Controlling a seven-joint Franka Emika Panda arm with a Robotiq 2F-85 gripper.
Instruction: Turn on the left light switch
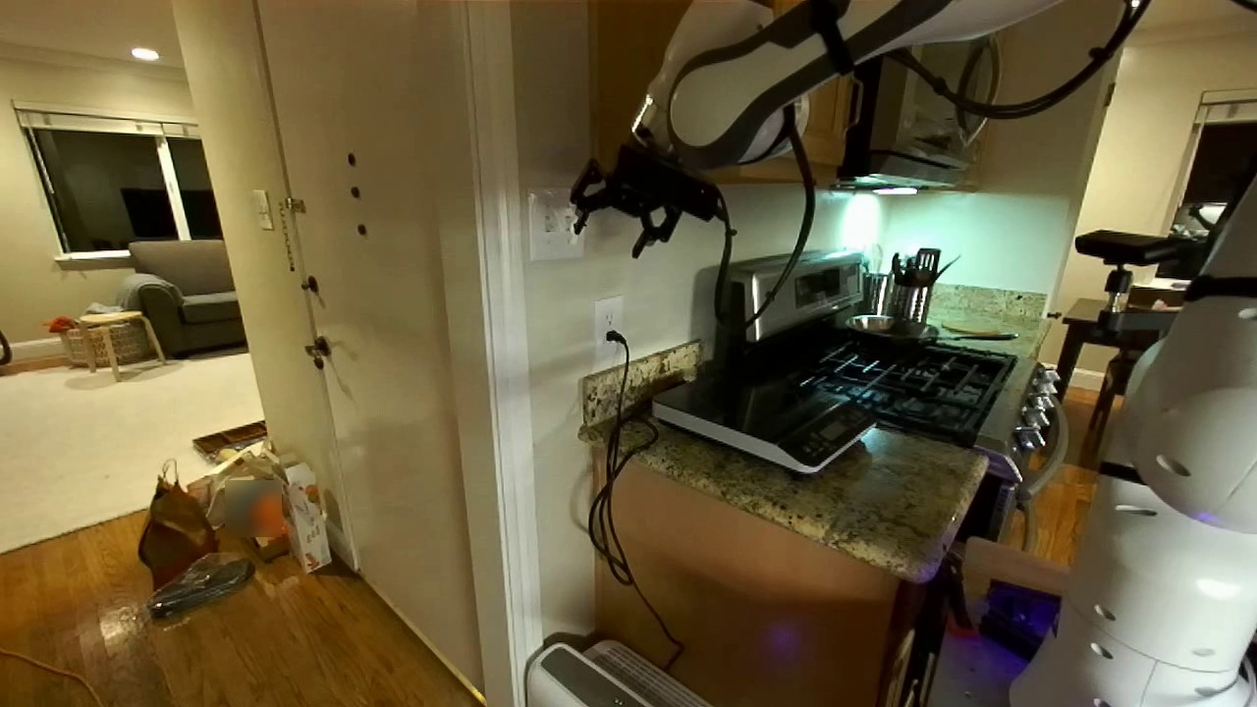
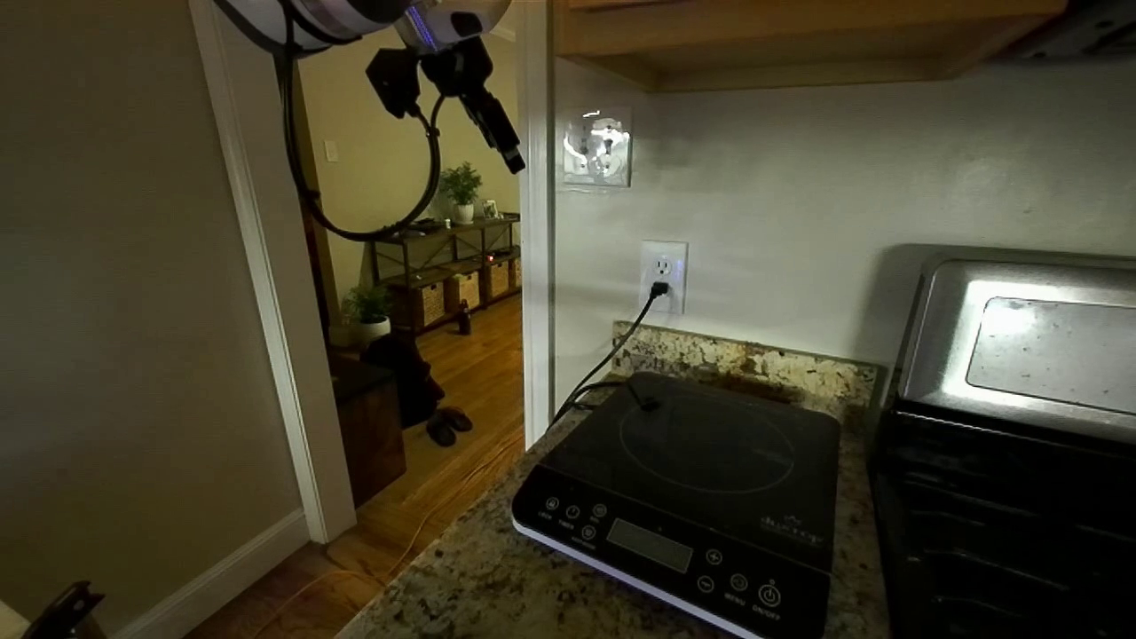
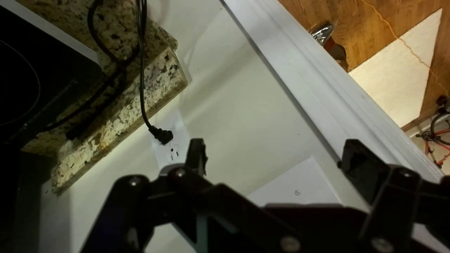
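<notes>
Tabletop (image 1: 874, 520), speckled stone, carrying one black cooktop (image 2: 710, 453), its cord (image 3: 142, 77) plugged into a wall outlet (image 2: 664, 266). Adjoining: gas range (image 1: 903, 385). Light-switch plate (image 2: 597, 149), white, fixed to the wall (image 2: 754, 169) above the outlet and toward the door casing (image 2: 536, 266); single switches (image 1: 552, 224) too blurred for the left one to be picked out. Fingers (image 3: 364, 172), black: spread apart, close to the plate; whether they touch it cannot be told. Edges: the tabletop stops short of the casing; upper cabinet (image 2: 781, 67) ends just beside the plate, higher up. Open room: air between cooktop and cabinet; wall between outlet and plate; wooden floor (image 2: 488, 373) beyond the casing.
</notes>
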